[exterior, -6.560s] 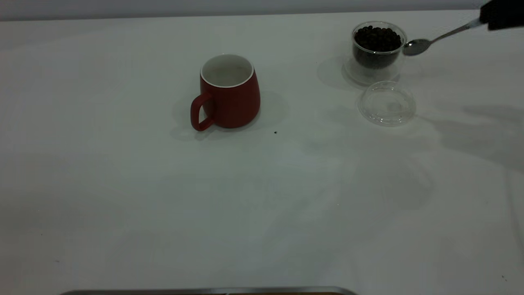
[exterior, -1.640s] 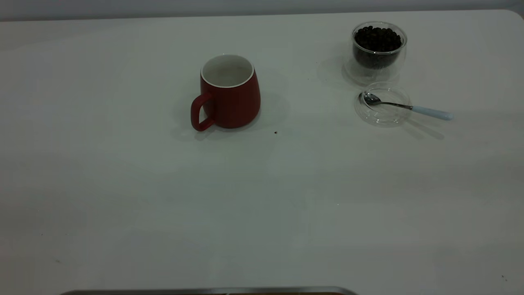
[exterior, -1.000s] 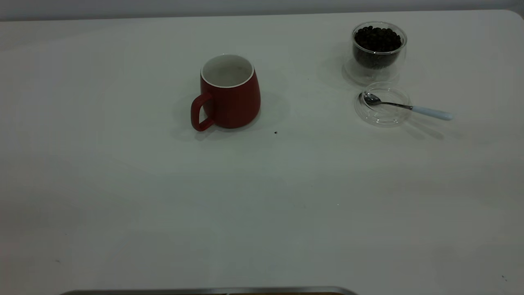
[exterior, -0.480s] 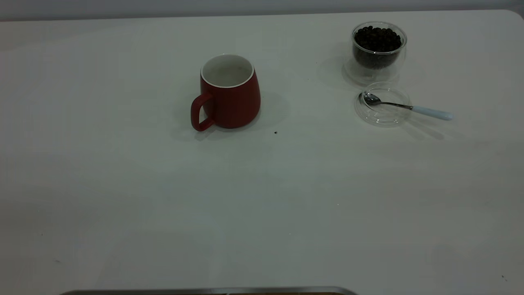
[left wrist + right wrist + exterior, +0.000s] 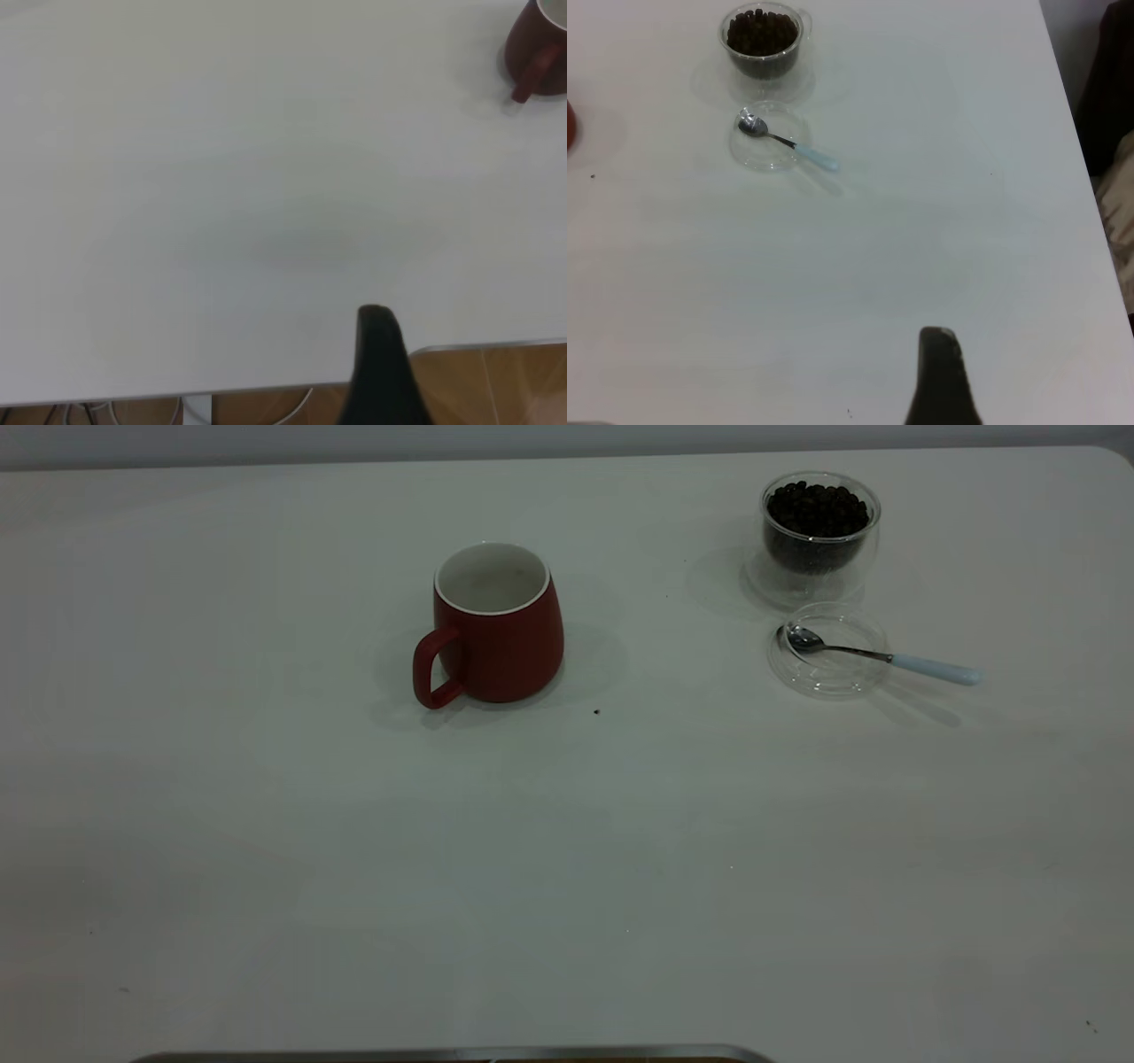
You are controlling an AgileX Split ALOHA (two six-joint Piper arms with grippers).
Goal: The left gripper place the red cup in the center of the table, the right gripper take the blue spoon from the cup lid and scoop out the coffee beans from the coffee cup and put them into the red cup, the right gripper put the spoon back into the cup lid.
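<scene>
The red cup stands upright near the middle of the surface, its handle turned toward seven o'clock in the exterior view, so its open mouth is free to take beans from above. Toward two o'clock from it, well apart, the coffee cup sits full of coffee beans. Just beside that, at its six o'clock, lies the cup lid. The blue spoon rests with its bowl inside the lid and its pale handle sticking out past the rim toward three o'clock, an easy end to pinch and a way to keep the bowl off the surface.

Neither arm shows in the exterior view. The left gripper and the right gripper each show only one dark finger in their own wrist views, drawn back near the surface's edges; I cannot tell whether either is spread or pressed together. By this layout the task looks finished.
</scene>
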